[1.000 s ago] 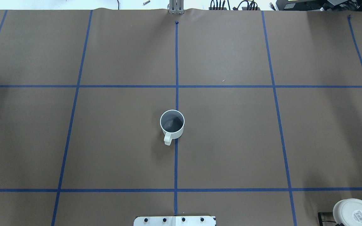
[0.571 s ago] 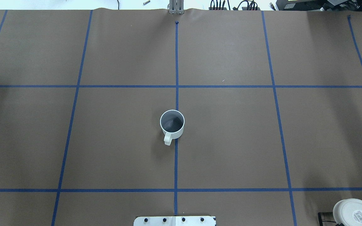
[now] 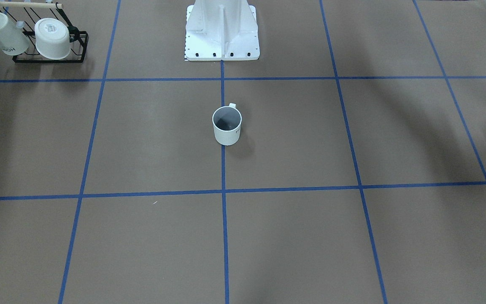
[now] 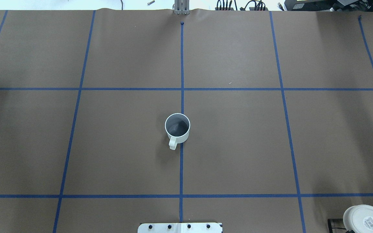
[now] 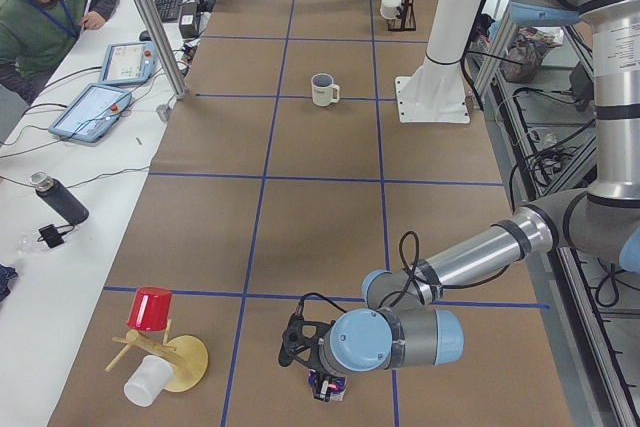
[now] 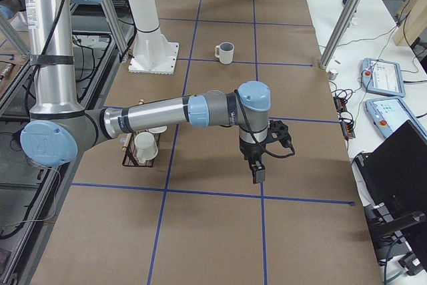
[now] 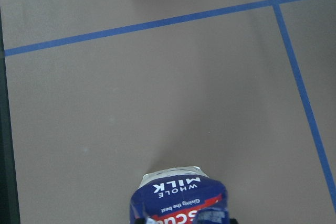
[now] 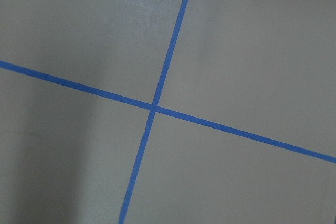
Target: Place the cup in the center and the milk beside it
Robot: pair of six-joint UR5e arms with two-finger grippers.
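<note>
The cup [image 4: 177, 129] stands upright on the middle blue tape line of the center [image 4: 235, 142], handle toward the robot. It also shows in the front view [image 3: 227, 126] and in both side views [image 5: 323, 89] [image 6: 225, 52]. The milk [image 7: 178, 198] fills the bottom of the left wrist view, close under the camera. In the exterior left view my left gripper [image 5: 325, 384] is low over the milk at the table's left end; I cannot tell whether it is shut. My right gripper [image 6: 257, 171] hangs above bare table on the right side; its fingers are unclear.
A black rack [image 3: 80, 46] with a lettered mug [image 3: 4, 33] and a wide handleless cup [image 3: 52, 39] stands at the robot's right. A wooden stand [image 5: 180, 362] with a red cup [image 5: 150, 309] stands near the milk. The robot base [image 3: 222, 33] is behind the cup. An operator [image 5: 40, 7] sits beside the table.
</note>
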